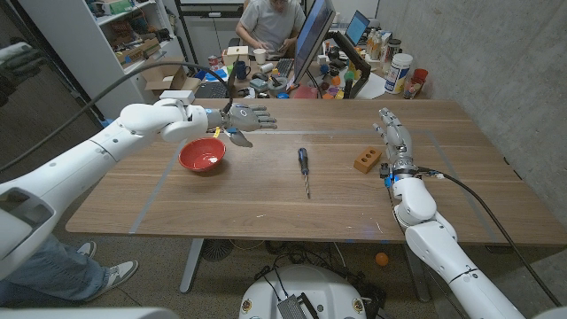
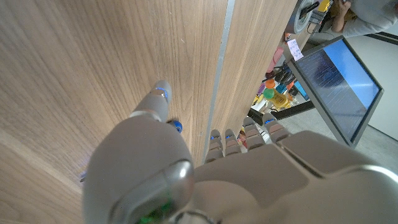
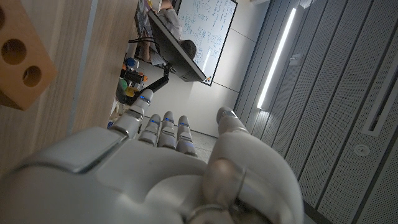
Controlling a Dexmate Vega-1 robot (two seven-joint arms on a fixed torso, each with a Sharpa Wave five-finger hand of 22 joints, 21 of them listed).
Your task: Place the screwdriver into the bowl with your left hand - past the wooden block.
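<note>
A screwdriver (image 1: 304, 168) with a dark handle lies on the table (image 1: 266, 195) near the middle, tip toward me. The red bowl (image 1: 202, 155) sits to its left. A wooden block (image 1: 367, 159) with holes lies to the right of the screwdriver; its end also shows in the right wrist view (image 3: 22, 59). My left hand (image 1: 244, 119) hovers above the table just behind the bowl, fingers stretched out, holding nothing. My right hand (image 1: 396, 140) hovers above the table right of the block, fingers extended, empty. In the left wrist view my left hand (image 2: 205, 168) is over bare wood.
A monitor (image 1: 314, 40), bottles and clutter crowd the table's far edge. A person sits behind the table at the back. Tape lines mark a rectangle on the tabletop. A person's leg and shoe show at the lower left.
</note>
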